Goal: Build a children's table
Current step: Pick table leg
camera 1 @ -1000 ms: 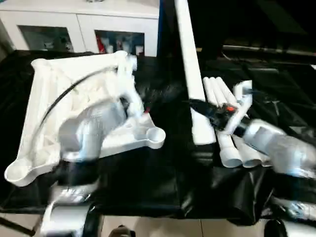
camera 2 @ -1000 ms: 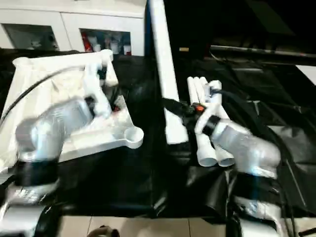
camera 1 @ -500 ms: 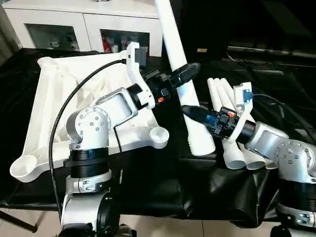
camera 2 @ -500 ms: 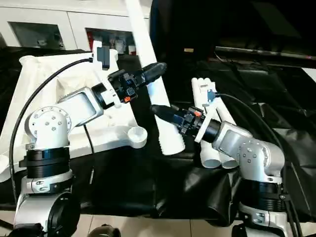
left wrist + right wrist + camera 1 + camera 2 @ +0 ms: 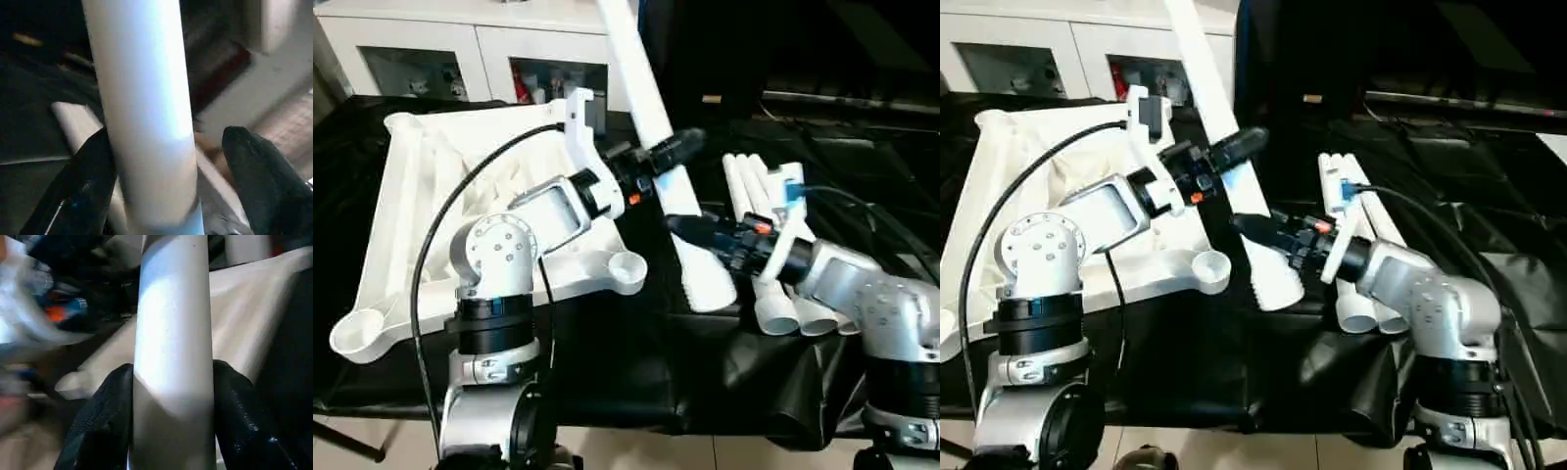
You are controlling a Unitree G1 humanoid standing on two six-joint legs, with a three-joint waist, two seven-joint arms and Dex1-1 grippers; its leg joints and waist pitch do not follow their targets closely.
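tabletop (image 5: 421, 215) left of frame, underside up on counter (image 5: 607, 362), sockets exposed for legs | left hand (image 5: 668, 154) centre, straddling raised leg (image 5: 651, 127), one finger not yet touching | right hand (image 5: 171, 396) clamps leg lower down, steadying it | spare legs (image 5: 773, 245) lie right

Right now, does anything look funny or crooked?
Yes. One leg stands tilted, leaning away toward the cabinet, held by the right end effector near its lower end. The other legs lie flat together on the work table.
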